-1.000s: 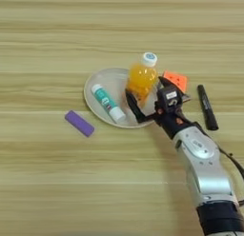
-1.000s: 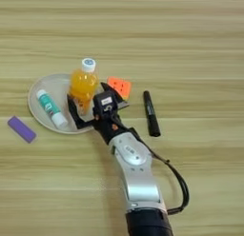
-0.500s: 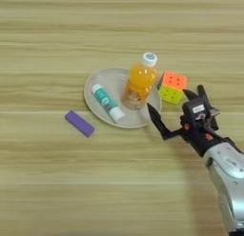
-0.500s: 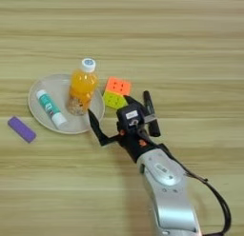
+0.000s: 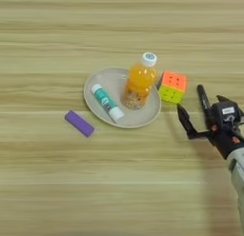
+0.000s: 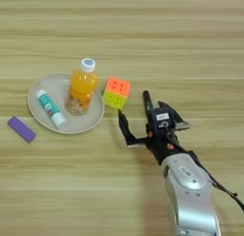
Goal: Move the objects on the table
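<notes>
step: right gripper [image 6: 152, 123] hovering spread and empty over the marker pen [image 6: 147, 101], seemingly between pickups | next: lowering astride the pen calls for fingers across its width | pen: lying on the table [image 6: 143, 30] right of the cube [image 6: 117, 92], long axis running near-far | bottle [image 5: 138, 81]: standing upright on the plate [image 5: 95, 85]
</notes>
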